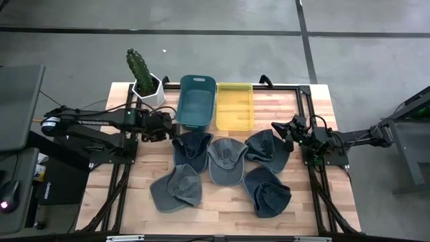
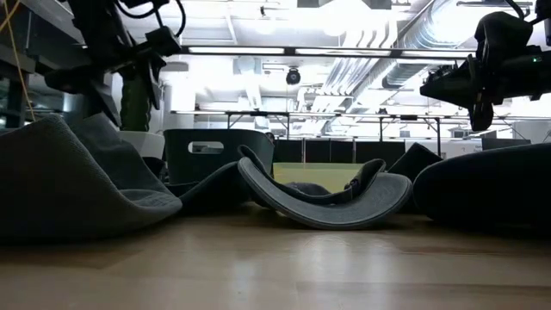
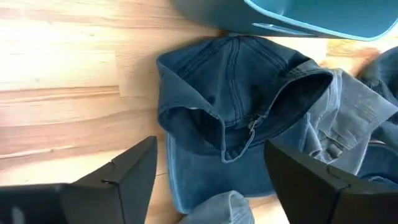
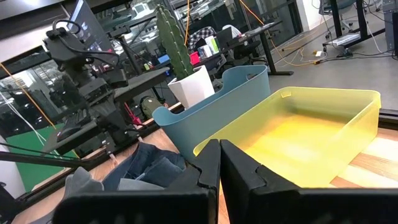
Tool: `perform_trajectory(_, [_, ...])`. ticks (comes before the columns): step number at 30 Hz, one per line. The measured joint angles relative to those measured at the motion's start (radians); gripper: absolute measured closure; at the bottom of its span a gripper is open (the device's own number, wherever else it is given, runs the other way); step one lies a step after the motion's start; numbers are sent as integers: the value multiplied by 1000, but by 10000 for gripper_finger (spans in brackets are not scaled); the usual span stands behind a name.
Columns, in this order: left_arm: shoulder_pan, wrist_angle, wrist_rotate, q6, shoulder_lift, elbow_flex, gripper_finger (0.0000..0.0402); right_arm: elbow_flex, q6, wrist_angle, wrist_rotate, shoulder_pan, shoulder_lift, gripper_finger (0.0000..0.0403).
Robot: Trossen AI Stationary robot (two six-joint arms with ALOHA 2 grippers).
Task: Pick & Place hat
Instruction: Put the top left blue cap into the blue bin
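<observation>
Several hats lie crowded mid-table: a dark blue denim hat (image 1: 191,149) (image 3: 242,106) nearest the teal bin, a grey one (image 1: 225,161) (image 2: 327,196) upside down beside it, and others around them. My left gripper (image 1: 165,129) (image 3: 211,180) hangs open above the denim hat's left edge, pointing steeply down, both fingers over the hat without touching it. My right gripper (image 1: 282,130) (image 4: 219,169) is shut and level at the table's right side, beside a dark hat (image 1: 267,146), holding nothing.
A teal bin (image 1: 196,101) and a yellow bin (image 1: 235,106) stand side by side at the far edge, behind the hats. A cactus in a white pot (image 1: 144,77) stands left of the teal bin, close to my left arm. Bare wood lies along the near edge.
</observation>
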Motion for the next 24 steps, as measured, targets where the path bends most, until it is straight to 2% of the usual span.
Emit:
perform_trajectory(7, [0, -6, 38, 0, 67, -1, 82, 0, 0, 0, 0, 0, 0, 398])
perform_trajectory(20, [1, -12, 29, -26, 190, -2, 79, 0, 0, -5, 0, 0, 0, 398])
perform_trajectory(24, [14, -2, -8, -44, 239, -2, 79, 0, 0, -7, 0, 0, 0, 398])
